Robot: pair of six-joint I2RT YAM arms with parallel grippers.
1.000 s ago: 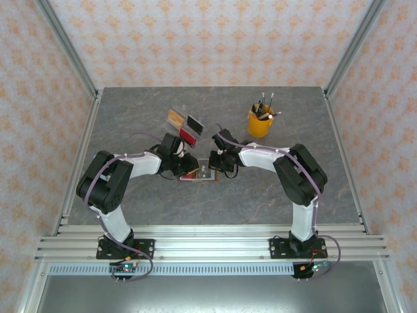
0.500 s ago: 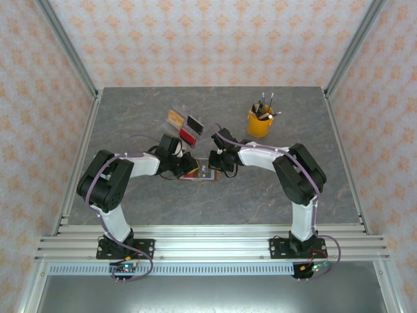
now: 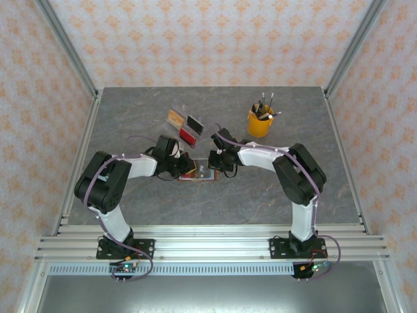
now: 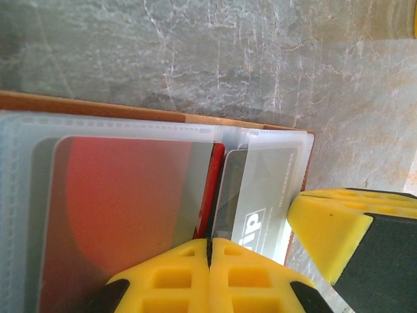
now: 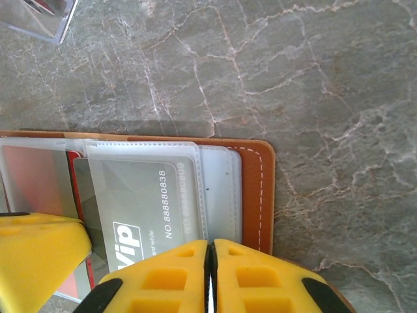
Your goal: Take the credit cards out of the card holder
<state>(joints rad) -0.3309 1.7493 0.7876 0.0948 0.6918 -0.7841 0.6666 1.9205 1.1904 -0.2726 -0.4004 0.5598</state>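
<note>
Card holder (image 3: pixel 197 175), lying open and flat near the middle of the grey veined bench (image 3: pixel 273 202). Top view: the holder reads as a small reddish-brown rectangle with both arms converging on it, the left jaws at its left side and the right jaws at its right. A clear display stand (image 3: pixel 186 124) stands just behind it and a yellow cup of pens (image 3: pixel 259 122) is well apart to the right; the pockets' contents are too small to make out here. Left wrist view: a reddish-brown leather border (image 4: pixel 98 105) frames translucent stitched pockets, one holding a red card (image 4: pixel 130 202) and the next a grey card (image 4: pixel 260 189) with white lettering partly cut off. The left jaws are closed, their yellow fingers (image 4: pixel 169 277) meeting along a thin seam over the holder's middle, between the two pockets. Whether pocket film is pinched cannot be told. Right wrist view: the leather's rounded corner with pale stitching (image 5: pixel 255 189) and the grey card's (image 5: pixel 140 195) full printed number are legible. The right jaws are slightly open, fingers (image 5: pixel 260 277) close together at the edge of the grey card's pocket, with a finger (image 5: pixel 39 244) of the left jaws just beside them.
</note>
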